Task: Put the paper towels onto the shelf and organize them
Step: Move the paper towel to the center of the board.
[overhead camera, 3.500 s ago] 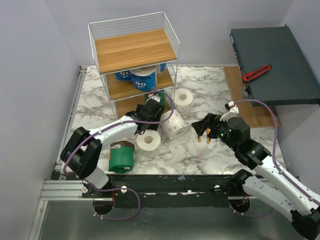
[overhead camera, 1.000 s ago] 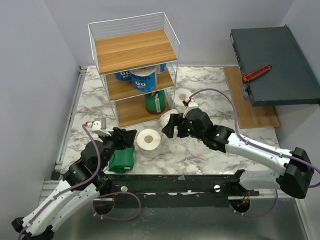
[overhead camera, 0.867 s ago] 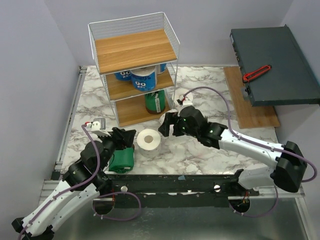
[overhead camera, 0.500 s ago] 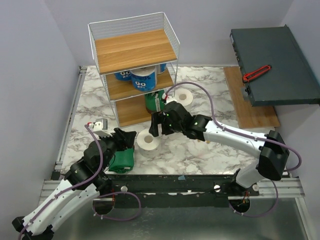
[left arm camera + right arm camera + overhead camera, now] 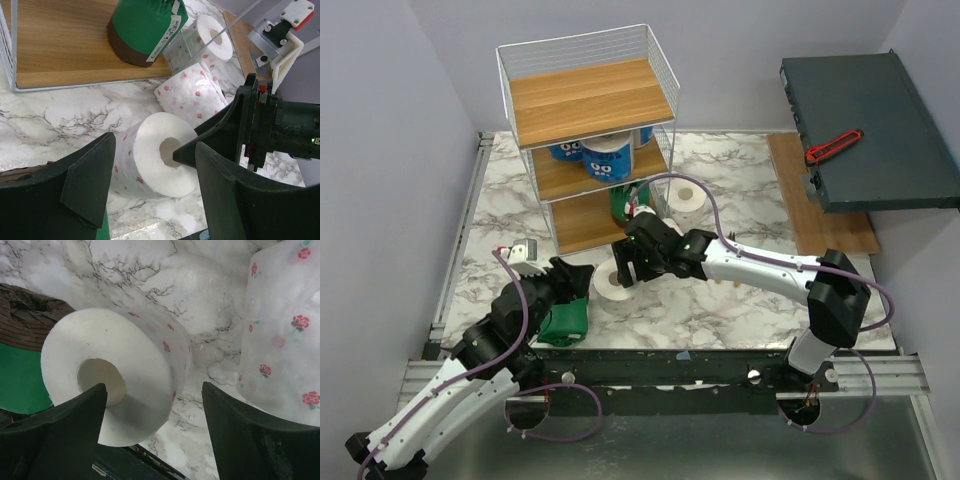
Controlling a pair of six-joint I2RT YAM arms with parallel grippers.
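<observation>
One paper towel, a white roll with little red flowers [image 5: 125, 365], stands on end on the marble table [image 5: 740, 310], just in front of the shelf [image 5: 590, 105]. Its hole faces up. My right gripper [image 5: 154, 387] is down at this roll, with one finger at its hole and the other outside it. The jaws stand wide apart. I can see a bit of table between the roll and one finger, so I am not squeezing it. I have hold of nothing.

A second flower roll [image 5: 192, 95] lies just beside the first one, on the side toward the shelf. A third white roll [image 5: 687, 195] stands up by the shelf's right leg.

On the bottom board of the shelf sits a green roll with a brown end [image 5: 145, 27]. On the middle board sit the blue rolls with cartoon eyes [image 5: 605, 158].

Another green roll [image 5: 563, 318] lies on the table near the front edge, to the left of the white roll. My left gripper [image 5: 572, 278] hangs just over it. Its jaws are wide apart too and hold nothing. It looks straight at the white roll's hole.

Far off to the right is a dark box [image 5: 870, 120] with a red cutter [image 5: 833, 146] lying on top.
</observation>
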